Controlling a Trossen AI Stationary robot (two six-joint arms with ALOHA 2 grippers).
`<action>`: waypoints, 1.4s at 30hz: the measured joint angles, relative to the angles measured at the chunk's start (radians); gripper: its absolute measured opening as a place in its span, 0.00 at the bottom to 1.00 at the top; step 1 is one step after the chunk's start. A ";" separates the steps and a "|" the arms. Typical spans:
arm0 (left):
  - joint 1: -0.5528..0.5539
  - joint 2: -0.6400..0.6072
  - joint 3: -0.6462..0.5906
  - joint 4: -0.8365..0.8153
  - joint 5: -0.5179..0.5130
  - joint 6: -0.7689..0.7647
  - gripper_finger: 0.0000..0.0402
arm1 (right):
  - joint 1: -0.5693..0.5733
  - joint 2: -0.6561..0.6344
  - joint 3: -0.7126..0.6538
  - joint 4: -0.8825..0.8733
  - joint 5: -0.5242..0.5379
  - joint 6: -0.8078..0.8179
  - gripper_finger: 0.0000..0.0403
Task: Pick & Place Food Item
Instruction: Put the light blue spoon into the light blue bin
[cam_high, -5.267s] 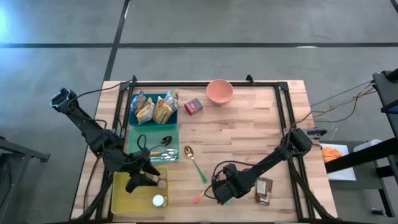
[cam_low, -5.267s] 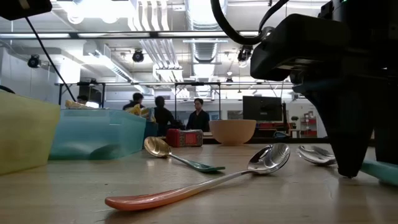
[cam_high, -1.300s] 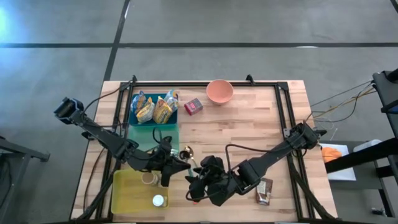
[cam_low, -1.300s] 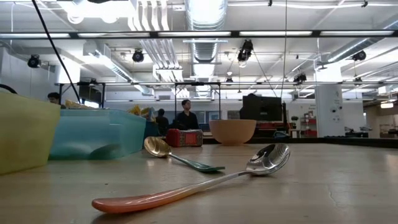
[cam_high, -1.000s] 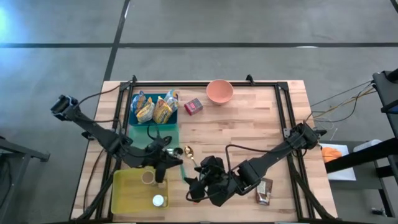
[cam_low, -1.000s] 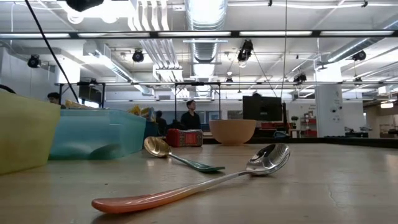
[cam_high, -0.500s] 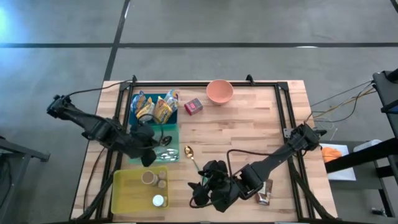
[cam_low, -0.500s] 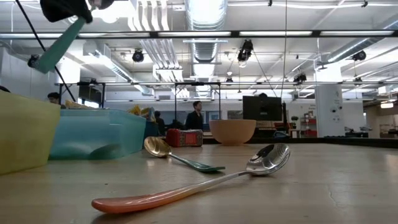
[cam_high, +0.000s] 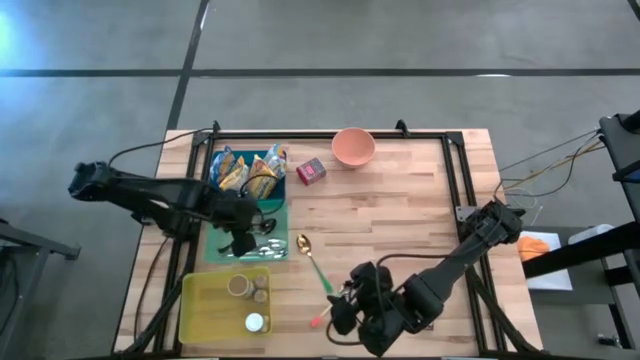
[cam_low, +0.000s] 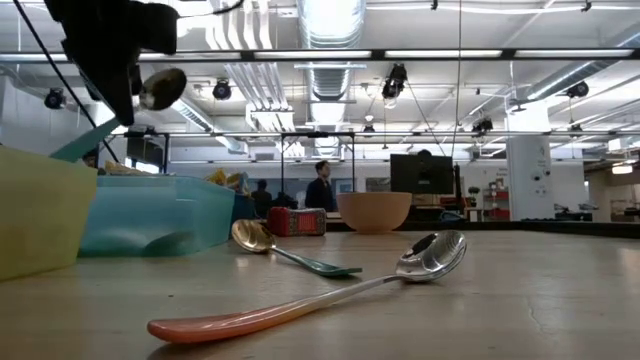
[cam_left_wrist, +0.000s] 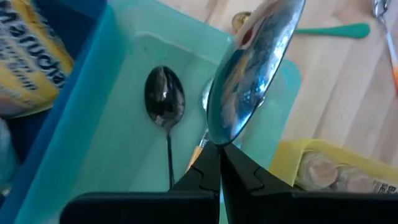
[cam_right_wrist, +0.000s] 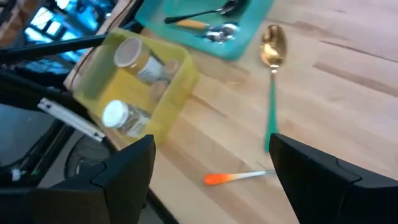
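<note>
My left gripper (cam_high: 240, 238) hangs over the teal bin (cam_high: 222, 252), shut on a spoon with a silver bowl (cam_left_wrist: 255, 74) and a teal handle (cam_low: 85, 140). At least three other spoons (cam_left_wrist: 165, 102) lie in that bin. My right gripper (cam_right_wrist: 211, 186) hovers open, holding nothing, above the table's near edge, over an orange-handled spoon (cam_right_wrist: 231, 178) that lies flat on the wood. A gold spoon with a green handle (cam_high: 312, 258) lies flat beside the teal bin. Snack packs (cam_high: 248, 175) fill the blue bin (cam_high: 212, 190). My left gripper pinches the spoon between its two shut fingers at the narrow neck (cam_left_wrist: 219, 142) just behind the bowl. The fingers point steeply down from above. The spoon is lifted clear above the teal bin and tilted, bowl (cam_low: 162, 88) up on one side and handle slanting down on the other.
A yellow bin (cam_high: 200, 315) with small jars stands at the near left. A pink bowl (cam_high: 353, 147) and a red box (cam_high: 311, 171) stand at the far side. Bare wood lies in the table's middle and right.
My left gripper has carried the teal-handled spoon from beside the gold spoon toward the table's left and far side, over the teal bin, and has tipped to point steeply down. My right gripper has risen and opened wider.
</note>
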 joint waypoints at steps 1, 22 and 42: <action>0.013 0.004 -0.011 0.011 0.021 0.019 0.00 | 0.003 0.000 0.000 -0.017 0.002 0.022 0.77; 0.057 0.283 -0.044 0.035 0.148 0.401 0.00 | 0.030 -0.050 -0.003 -0.310 -0.017 0.244 0.77; 0.058 0.458 -0.044 0.176 0.168 0.535 0.00 | -0.142 -0.114 -0.006 -0.518 -0.112 0.181 0.77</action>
